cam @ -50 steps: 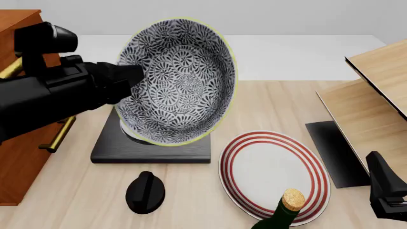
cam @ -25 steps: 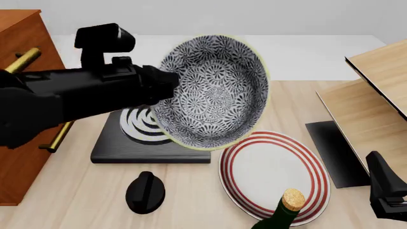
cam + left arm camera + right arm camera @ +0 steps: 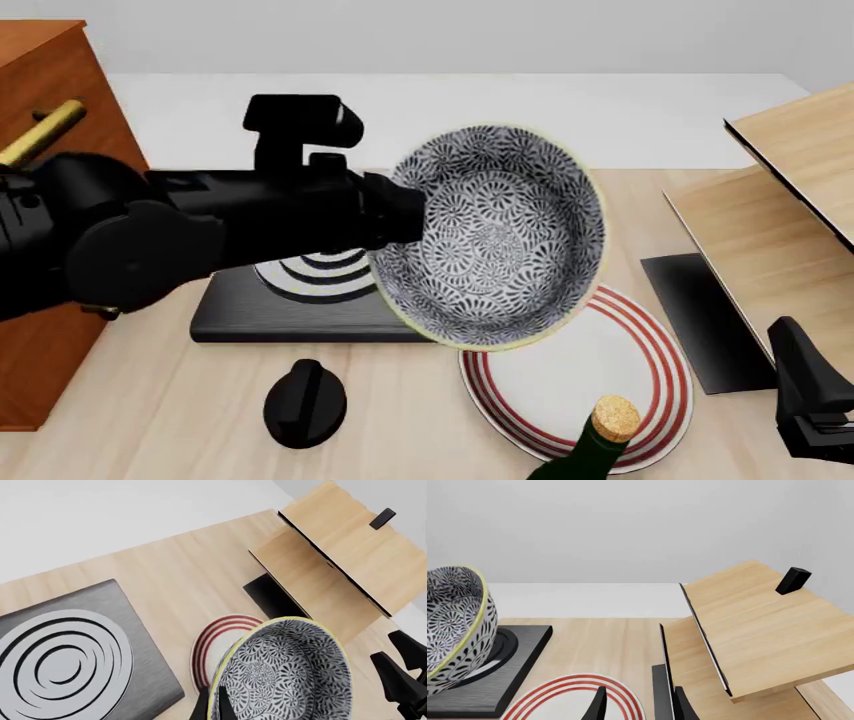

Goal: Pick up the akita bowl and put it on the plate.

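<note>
Left gripper [image 3: 212, 707] clamped on the near rim of the akita bowl [image 3: 287, 677], dark fingertips just showing at the pale edge in the left wrist view; bowl carried tipped, patterned inside facing the camera. Plate [image 3: 215, 635] peeking out from behind the bowl, only a crescent of red rings visible, so bowl already partly over it. Black slab [image 3: 67, 662] with grey rings off to one side, clear of the bowl; wooden shelf unit [image 3: 340, 565] beyond the plate. Over to the front view: left gripper [image 3: 395, 215] reaching in from the left, holding the bowl [image 3: 494, 235] aloft and steeply tilted, mouth turned toward the camera, lower rim overlapping the plate's [image 3: 587, 375] far-left edge. Plate centre lying forward-right and down from the bowl, so a short carry right, a levelling of the tilt, then a descent, by the look of it. Corked bottle [image 3: 598, 440] standing at the plate's near edge, worth steering clear of; black knob [image 3: 306, 400] to the near left, out of the way. Right arm [image 3: 811, 395] parked at the far right, well apart. Right wrist view: right gripper [image 3: 637, 705] with fingers spread and nothing between them, pointing across the plate [image 3: 577, 697]; bowl [image 3: 457, 627] seen side-on, raised above the slab, not yet on the plate.
</note>
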Motion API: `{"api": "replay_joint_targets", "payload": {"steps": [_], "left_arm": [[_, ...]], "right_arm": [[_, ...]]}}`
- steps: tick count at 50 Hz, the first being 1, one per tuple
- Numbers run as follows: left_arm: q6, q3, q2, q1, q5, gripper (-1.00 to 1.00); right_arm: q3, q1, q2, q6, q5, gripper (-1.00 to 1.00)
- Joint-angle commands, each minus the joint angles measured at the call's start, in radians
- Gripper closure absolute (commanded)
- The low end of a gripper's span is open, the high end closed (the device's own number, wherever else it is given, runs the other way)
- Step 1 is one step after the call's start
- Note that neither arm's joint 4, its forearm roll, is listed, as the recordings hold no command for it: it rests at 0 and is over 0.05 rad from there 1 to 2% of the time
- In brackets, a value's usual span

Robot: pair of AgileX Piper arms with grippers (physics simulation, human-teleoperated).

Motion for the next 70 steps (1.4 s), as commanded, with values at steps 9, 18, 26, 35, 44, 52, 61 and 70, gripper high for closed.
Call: {"api": "replay_joint_targets", "payload": {"steps": [9,18,26,35,44,52,61,70], "left_arm": [[-0.005,0.001,0.074,-0.044,-0.049,1.00],[0.001,-0.005,0.113,-0.054,-0.074,1.00],[0.005,-0.012,0.144,-0.058,-0.092,1.00],[0.018,-0.043,0.205,-0.030,-0.111,1.00],[0.016,-0.055,0.238,-0.032,-0.129,1.00],[0.021,-0.061,0.279,-0.036,-0.155,1.00],[0.021,-0.075,0.326,-0.039,-0.185,1.00],[0.035,-0.100,0.369,-0.024,-0.198,1.00]], "right_arm": [[0.000,0.000,0.000,0.000,0.000,-1.00],[0.000,0.000,0.000,0.000,0.000,-1.00],[0.000,0.000,0.000,0.000,0.000,-1.00],[0.000,0.000,0.000,0.000,0.000,-1.00],[0.000,0.000,0.000,0.000,0.000,-1.00],[0.000,0.000,0.000,0.000,0.000,-1.00],[0.000,0.000,0.000,0.000,0.000,-1.00],[0.000,0.000,0.000,0.000,0.000,-1.00]]}}
